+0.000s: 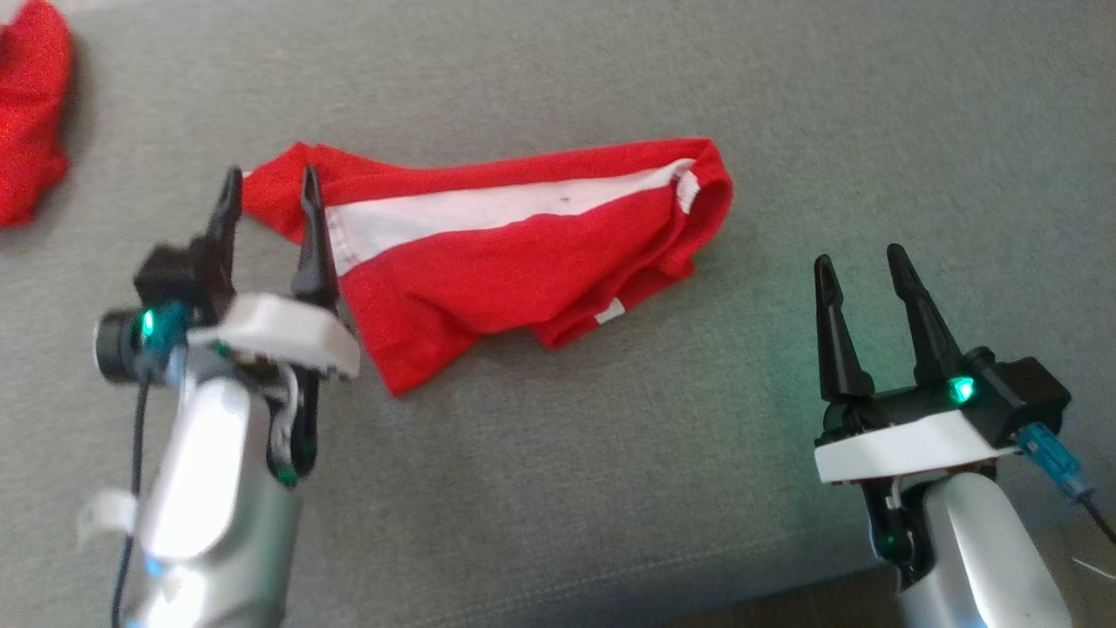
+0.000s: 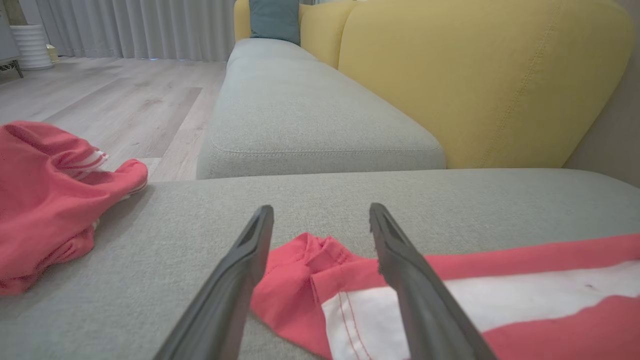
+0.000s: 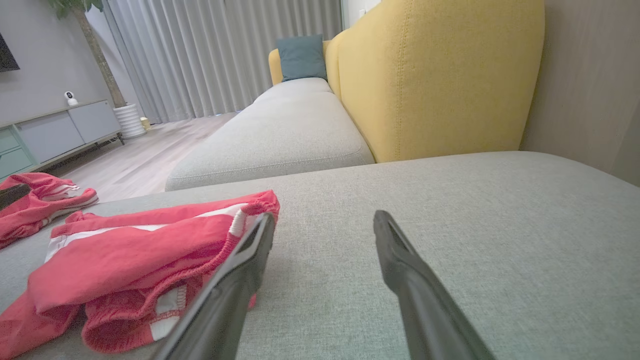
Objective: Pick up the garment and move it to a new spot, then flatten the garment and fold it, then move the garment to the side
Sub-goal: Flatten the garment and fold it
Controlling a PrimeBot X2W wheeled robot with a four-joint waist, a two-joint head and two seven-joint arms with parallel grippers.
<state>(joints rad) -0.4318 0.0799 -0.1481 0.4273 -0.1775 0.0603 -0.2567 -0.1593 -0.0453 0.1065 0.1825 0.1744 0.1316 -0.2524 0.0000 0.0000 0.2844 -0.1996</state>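
Garment [image 1: 488,253] lying rumpled on grey sofa cushion [image 1: 610,453]. Left gripper [image 1: 270,179] straddling its left corner, spread wide, gripping nothing. Right gripper [image 1: 861,257] hovering wide, apart at right. Likely flattening: opposite ends not yet pinched, nothing pulled yet.

l gripper [image 1: 270,179] fingers spread wide, tilted up-right; r gripper [image 1: 859,257] fingers spread too, tilted up-left.
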